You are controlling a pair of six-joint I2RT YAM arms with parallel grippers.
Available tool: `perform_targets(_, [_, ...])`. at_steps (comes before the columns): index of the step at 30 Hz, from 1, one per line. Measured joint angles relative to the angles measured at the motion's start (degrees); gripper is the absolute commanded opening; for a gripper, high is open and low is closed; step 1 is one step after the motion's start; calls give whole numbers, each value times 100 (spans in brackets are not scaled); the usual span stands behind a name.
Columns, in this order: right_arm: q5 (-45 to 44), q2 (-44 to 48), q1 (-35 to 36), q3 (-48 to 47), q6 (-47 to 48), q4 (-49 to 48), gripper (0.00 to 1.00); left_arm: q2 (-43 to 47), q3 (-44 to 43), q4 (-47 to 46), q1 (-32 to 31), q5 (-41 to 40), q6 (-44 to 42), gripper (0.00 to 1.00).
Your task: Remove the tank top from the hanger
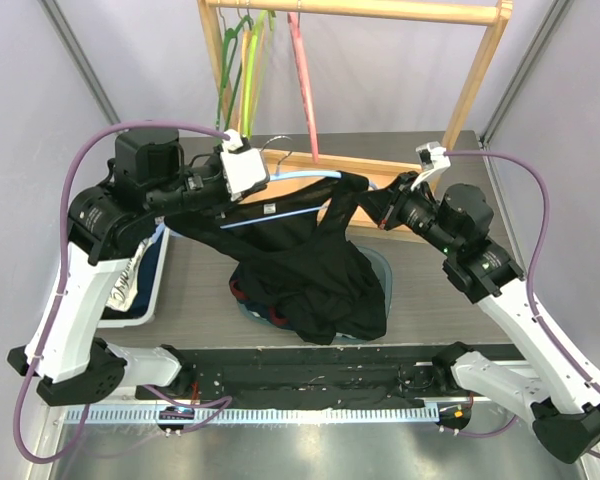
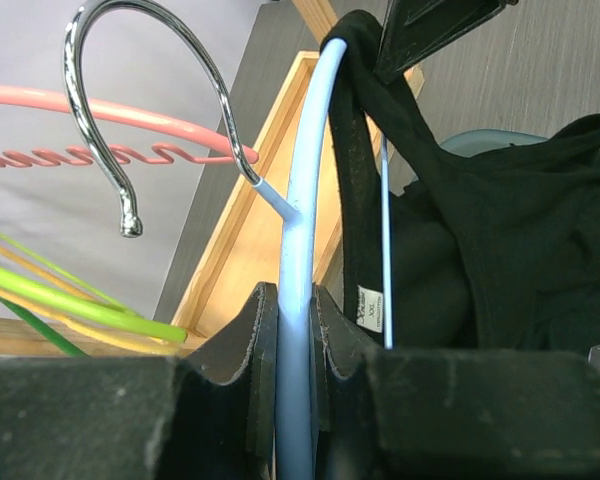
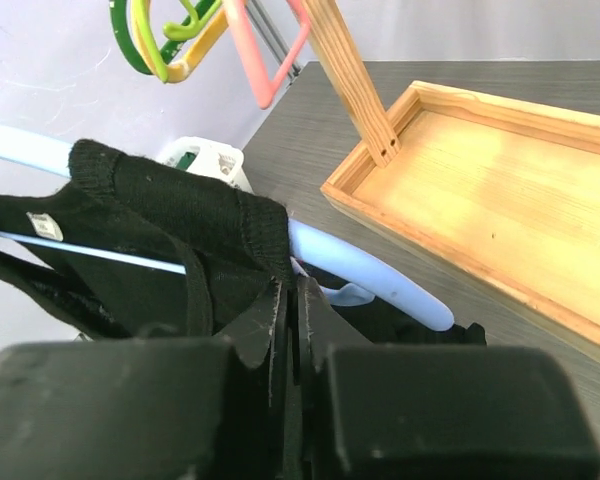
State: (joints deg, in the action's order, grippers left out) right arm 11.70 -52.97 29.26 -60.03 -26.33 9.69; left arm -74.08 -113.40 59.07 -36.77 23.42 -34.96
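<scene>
A black tank top [image 1: 315,270] hangs from a light blue hanger [image 1: 302,176] held above the table, its lower part draped onto a clothes pile. My left gripper [image 1: 267,183] is shut on the hanger's arm [image 2: 305,200] just below the metal hook [image 2: 150,60], the jaws pressed to both sides of the plastic at my left gripper [image 2: 295,300]. My right gripper [image 1: 368,206] is at the hanger's right end and is shut on the tank top's shoulder strap [image 3: 190,215]; in the right wrist view my right gripper [image 3: 298,290] pinches black fabric beside the hanger's tip [image 3: 380,272].
A wooden rack [image 1: 480,70] with green and pink hangers [image 1: 302,60] stands at the back over a wooden tray [image 3: 500,190]. A bin of clothes [image 1: 140,285] sits at the left. More garments [image 1: 252,298] lie under the tank top. A white basket [image 3: 212,160] shows beyond the strap.
</scene>
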Motion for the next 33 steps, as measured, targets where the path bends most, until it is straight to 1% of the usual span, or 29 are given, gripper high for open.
perform_targets(6, [131, 293, 68, -111, 50, 24, 1, 9, 136, 7, -31, 66, -7, 0])
perform_targets(10, [107, 629, 90, -448, 127, 81, 1, -4, 260, 85, -66, 118, -28, 0])
perform_targets(13, [-68, 706, 92, -726, 262, 122, 1, -4, 271, 107, -68, 127, -39, 0])
perform_targets(16, [-402, 756, 94, -828, 407, 219, 1, -2, 271, 109, -68, 129, -50, 0])
perform_targets(23, [-1746, 420, 42, -719, 761, 872, 1, 24, 271, 129, -68, 144, -116, 0])
perform_targets(27, [-2216, 345, -221, -245, 802, 1248, 1, 72, 271, 168, -68, 162, -138, 0])
perform_targets(33, [-2269, 514, -988, 13, 820, 1633, 1, 216, 247, 256, -68, 216, -168, 0])
